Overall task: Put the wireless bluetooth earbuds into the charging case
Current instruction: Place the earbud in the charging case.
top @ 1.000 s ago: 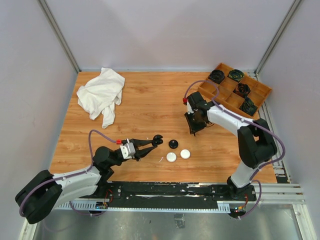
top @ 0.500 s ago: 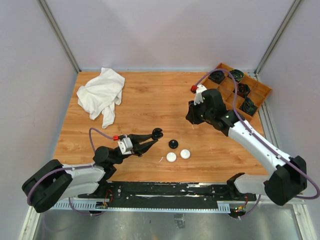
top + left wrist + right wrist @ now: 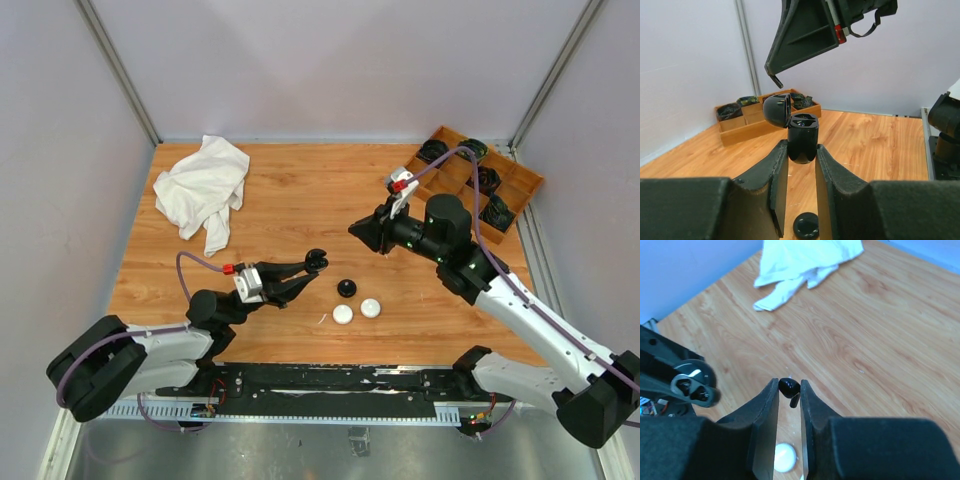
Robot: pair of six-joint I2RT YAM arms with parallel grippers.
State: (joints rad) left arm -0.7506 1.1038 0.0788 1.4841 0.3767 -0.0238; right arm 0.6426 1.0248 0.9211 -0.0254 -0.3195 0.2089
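Observation:
My left gripper is shut on a black charging case and holds it above the table. Its lid stands hinged open, and the case sits upright between the fingertips of the left gripper. My right gripper hangs just right of and above the case, shut on a black earbud pinched at the tips of the right gripper. In the left wrist view the earbud's stem pokes down over the open case. The right wrist view shows the case at left with two sockets.
A black puck case and two white ones lie on the wooden table below the grippers. A small white piece lies beside them. A white cloth is back left. A wooden tray with black bundles is back right.
The right arm has lifted and swung left, carrying the earbud toward the case. The left gripper has raised the open case slightly.

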